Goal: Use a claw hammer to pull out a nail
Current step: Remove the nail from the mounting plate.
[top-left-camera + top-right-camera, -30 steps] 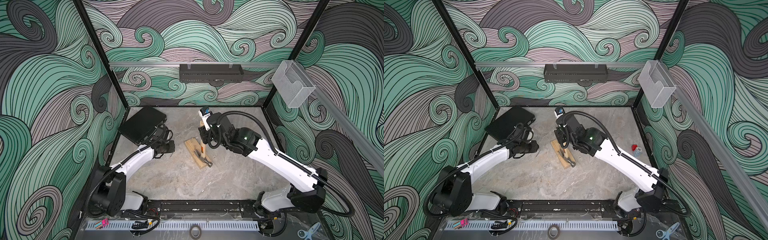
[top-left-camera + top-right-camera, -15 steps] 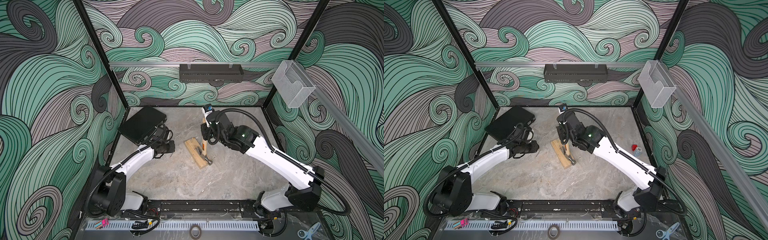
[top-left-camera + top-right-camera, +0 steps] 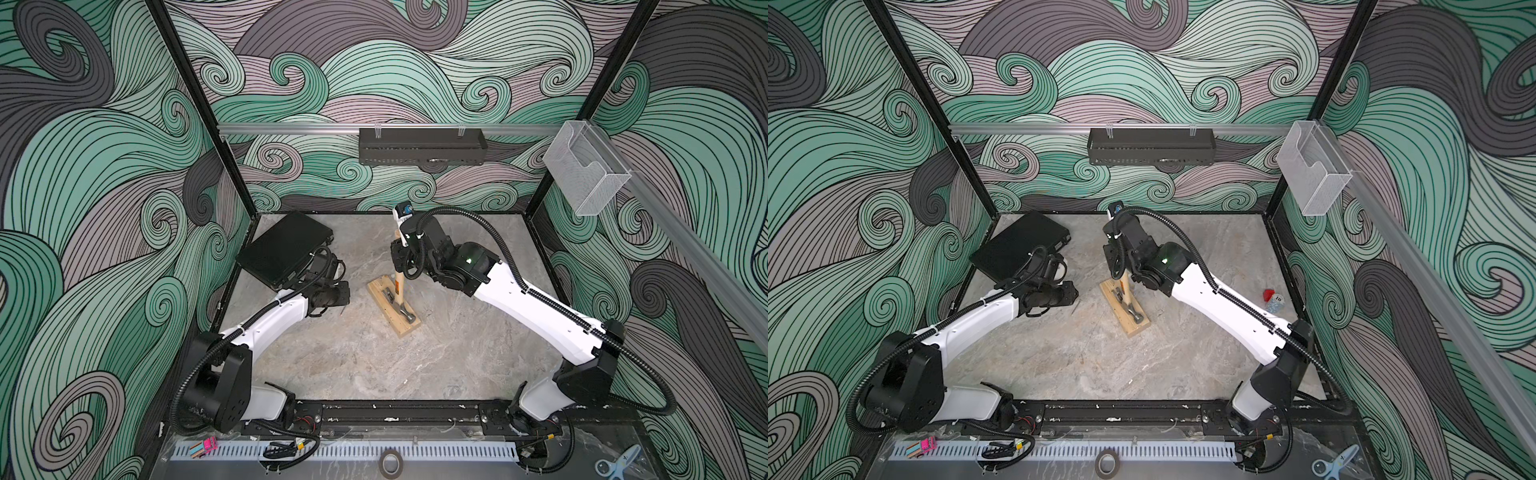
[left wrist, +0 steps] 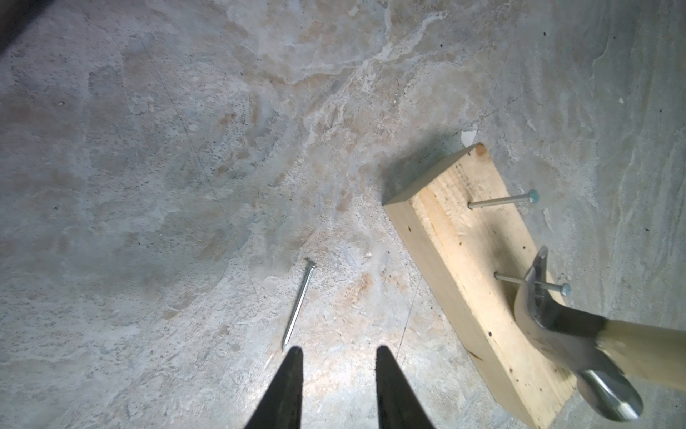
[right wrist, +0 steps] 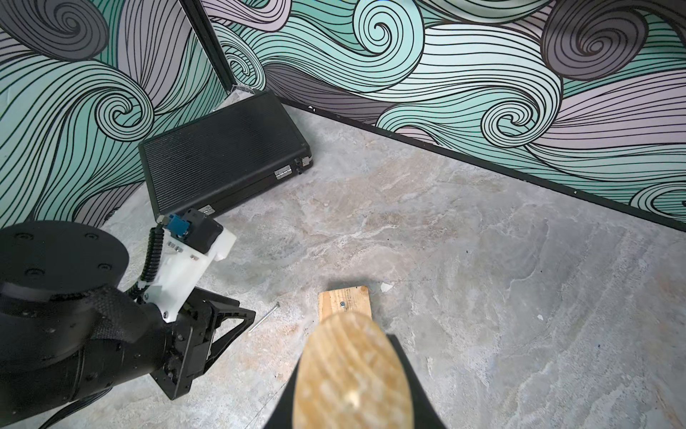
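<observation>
on the wood block point(image 4: 456, 252), the claw hammer point(image 4: 545, 315) is hooked on a nail point(image 4: 508, 278), handle clamped by the right gripper point(image 5: 350, 371); left gripper point(image 4: 339, 356) part-open, empty. unheld block could be lifted, claw slipped off.

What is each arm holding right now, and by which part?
The right tool grips the claw hammer with the pale wooden handle and grey steel head near the handle's butt end. The left tool stands open, holding nothing.

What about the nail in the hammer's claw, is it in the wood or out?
In the wood. The nail stands with its tip in the wooden block, and the claw hammer straddles its shank below the head.
</observation>
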